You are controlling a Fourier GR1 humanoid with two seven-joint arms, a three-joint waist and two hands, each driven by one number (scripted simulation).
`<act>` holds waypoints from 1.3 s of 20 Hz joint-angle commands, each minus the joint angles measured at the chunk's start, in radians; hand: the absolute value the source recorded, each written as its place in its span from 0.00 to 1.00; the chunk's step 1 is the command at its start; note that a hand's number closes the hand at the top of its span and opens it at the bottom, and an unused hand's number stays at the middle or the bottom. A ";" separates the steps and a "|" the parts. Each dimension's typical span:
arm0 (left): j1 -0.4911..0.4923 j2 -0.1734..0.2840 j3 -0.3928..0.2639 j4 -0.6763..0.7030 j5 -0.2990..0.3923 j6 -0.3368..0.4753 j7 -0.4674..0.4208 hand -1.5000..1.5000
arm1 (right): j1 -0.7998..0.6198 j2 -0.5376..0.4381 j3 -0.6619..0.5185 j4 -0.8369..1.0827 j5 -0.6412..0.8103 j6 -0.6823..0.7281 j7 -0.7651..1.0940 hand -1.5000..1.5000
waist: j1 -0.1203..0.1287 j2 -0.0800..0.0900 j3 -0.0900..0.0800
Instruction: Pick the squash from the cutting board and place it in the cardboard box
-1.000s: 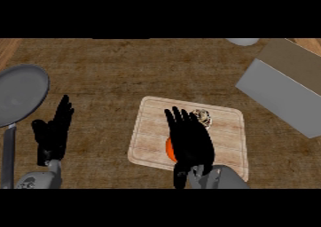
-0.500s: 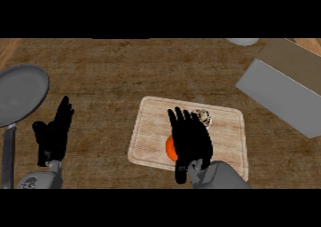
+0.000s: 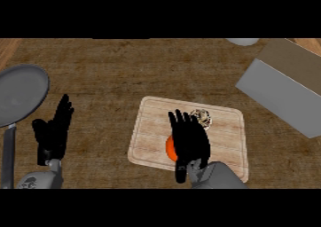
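We see the right hand [image 3: 189,142] lying over the cutting board [image 3: 222,146], fingers straight and apart, covering most of the orange squash [image 3: 169,148], which is still on the board. The left hand [image 3: 53,133] rests open above the table [image 3: 124,71], beside a grey pan [image 3: 16,95]. The cardboard box [image 3: 287,84] stands to the right, well apart.

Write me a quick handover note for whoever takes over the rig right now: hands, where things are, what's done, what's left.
Right hand: open, fingers straight, over the squash on the cutting board; no grasp visible.
Left hand: open, resting at lower left beside the pan.
Cardboard box: upper right, apart from the board.
Done: hand positioned above the squash.
Left: grasp, lift, carry right, place in box.
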 commanded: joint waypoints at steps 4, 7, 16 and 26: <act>-0.047 0.001 0.040 0.074 0.001 -0.039 -0.025 0.50 | -0.066 0.002 0.038 0.165 -0.040 -0.122 -0.020 0.00 | 0.002 0.001 0.000; -0.068 -0.005 0.052 0.149 0.005 -0.048 -0.083 0.50 | -0.085 0.002 0.008 0.162 -0.020 -0.108 -0.156 1.00 | 0.001 0.002 0.000; -0.043 -0.008 0.047 0.041 -0.026 -0.027 0.006 0.50 | -0.077 0.002 0.034 0.180 0.082 -0.227 -0.132 1.00 | 0.001 0.000 0.000; 0.006 -0.070 0.003 0.017 -0.063 0.010 -0.023 0.50 | 0.113 -0.036 -0.068 -0.034 0.199 -0.205 0.033 1.00 | -0.004 -0.001 0.000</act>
